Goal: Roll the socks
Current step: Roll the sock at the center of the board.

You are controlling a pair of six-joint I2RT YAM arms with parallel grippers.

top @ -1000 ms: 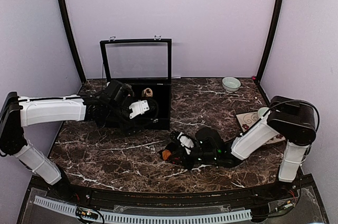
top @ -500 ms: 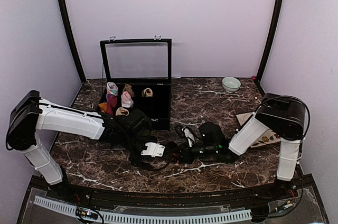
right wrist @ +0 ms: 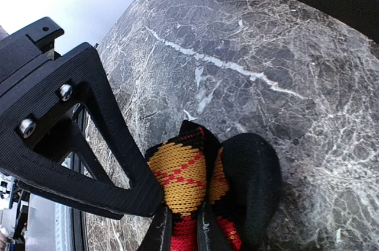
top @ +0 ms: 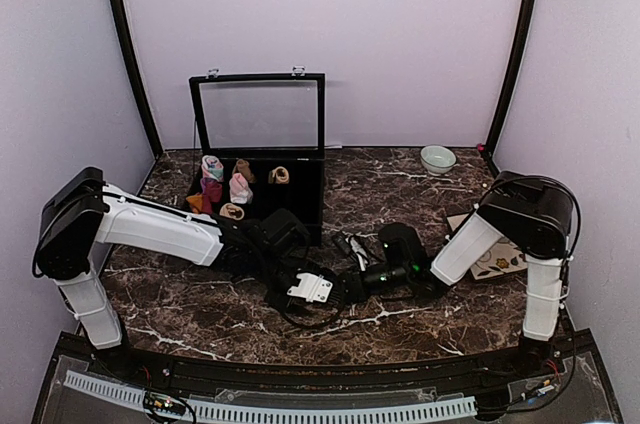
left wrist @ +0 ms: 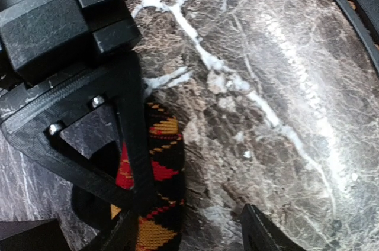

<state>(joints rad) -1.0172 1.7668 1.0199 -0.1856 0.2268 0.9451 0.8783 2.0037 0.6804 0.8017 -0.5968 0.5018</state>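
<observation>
The black argyle sock (right wrist: 177, 174), with red and orange diamonds, lies bunched on the marble table (left wrist: 284, 85) near the front centre, between the two arms. The right gripper (right wrist: 183, 230) pinches one end of it, fingers pressed into the knit. The left gripper (left wrist: 189, 240) stands spread: one finger touches the sock's side, the other sits apart from it across bare marble. The two grippers meet almost nose to nose, with little room between them. Beyond the free finger the stone runs bare to the table's black front rim (left wrist: 349, 8). Behind, the open black case (top: 308, 199) holding small sock rolls (top: 238, 189) sits close to the left arm; a bowl (top: 437, 158) stands well apart at the back right
</observation>
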